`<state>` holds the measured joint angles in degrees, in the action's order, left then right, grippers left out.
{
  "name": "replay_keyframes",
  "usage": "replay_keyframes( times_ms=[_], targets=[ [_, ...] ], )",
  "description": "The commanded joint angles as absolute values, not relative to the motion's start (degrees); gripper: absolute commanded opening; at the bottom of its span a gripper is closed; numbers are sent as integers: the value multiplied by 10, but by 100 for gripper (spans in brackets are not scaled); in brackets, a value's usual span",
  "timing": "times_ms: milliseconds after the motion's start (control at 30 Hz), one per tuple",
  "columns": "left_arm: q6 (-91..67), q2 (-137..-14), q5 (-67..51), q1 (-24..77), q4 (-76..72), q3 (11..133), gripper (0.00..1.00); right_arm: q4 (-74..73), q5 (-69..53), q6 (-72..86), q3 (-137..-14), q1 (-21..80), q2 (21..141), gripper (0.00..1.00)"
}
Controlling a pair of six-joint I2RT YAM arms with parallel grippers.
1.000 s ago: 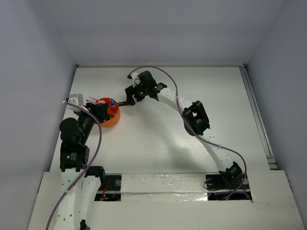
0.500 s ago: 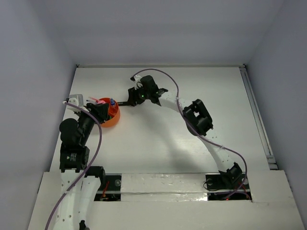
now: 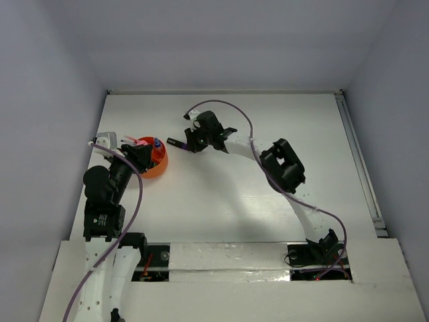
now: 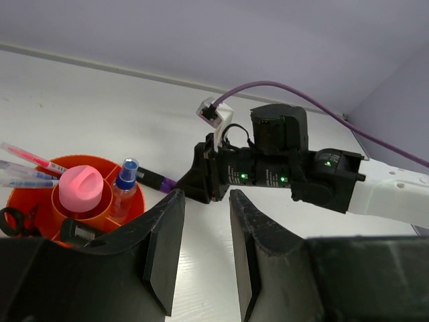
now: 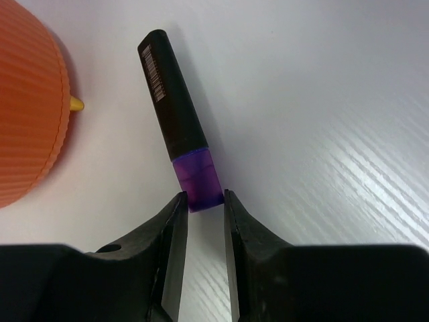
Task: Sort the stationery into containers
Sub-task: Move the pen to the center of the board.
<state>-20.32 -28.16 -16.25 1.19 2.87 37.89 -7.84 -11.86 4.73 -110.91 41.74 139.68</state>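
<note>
Orange holder (image 4: 94, 159) looks well filled from where I stand: a pink-capped bottle (image 4: 80, 188) sits in the middle section, a blue-capped bottle (image 4: 125, 176) is upright just beside it, thin pens (image 4: 27, 159) lean out over the far-left rim, and what I take for the scissors (image 4: 12, 221) shows at the left edge. So most of the sorting seems done.

One piece is plainly left. The purple highlighter (image 5: 177, 127) is outside the holder, near its wall but apart from it. The right gripper (image 5: 204, 198) has its two fingers pressed against the purple cap end, with the black body pointing away towards the holder. I cannot tell whether the highlighter is lifted or lying on the white table (image 5: 322, 100).

A small yellow tip (image 5: 76, 104) peeks out by the holder's ribbed side; whether it is in or out I cannot say.

The left gripper (image 4: 205, 196) hangs at the holder's near side, fingers apart with nothing between them.

To my eye, the highlighter has yet to go in, and little else is in sight on the table
</note>
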Motion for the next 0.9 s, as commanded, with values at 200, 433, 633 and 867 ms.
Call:
replay_keyframes(
  times_ms=[200,433,633,867],
  targets=[
    [-199,-280,-163,15,8,398,30,-66,-82,53,-929,422,1272,8],
    [-200,-283,-168,26,9,399,30,-129,-115,62,-835,422,1195,36],
    [-196,-279,-164,32,12,401,30,-151,-92,52,-867,422,1186,65],
    [-193,-273,-158,32,17,402,30,-186,-89,19,-985,422,1251,67]
  ],
)
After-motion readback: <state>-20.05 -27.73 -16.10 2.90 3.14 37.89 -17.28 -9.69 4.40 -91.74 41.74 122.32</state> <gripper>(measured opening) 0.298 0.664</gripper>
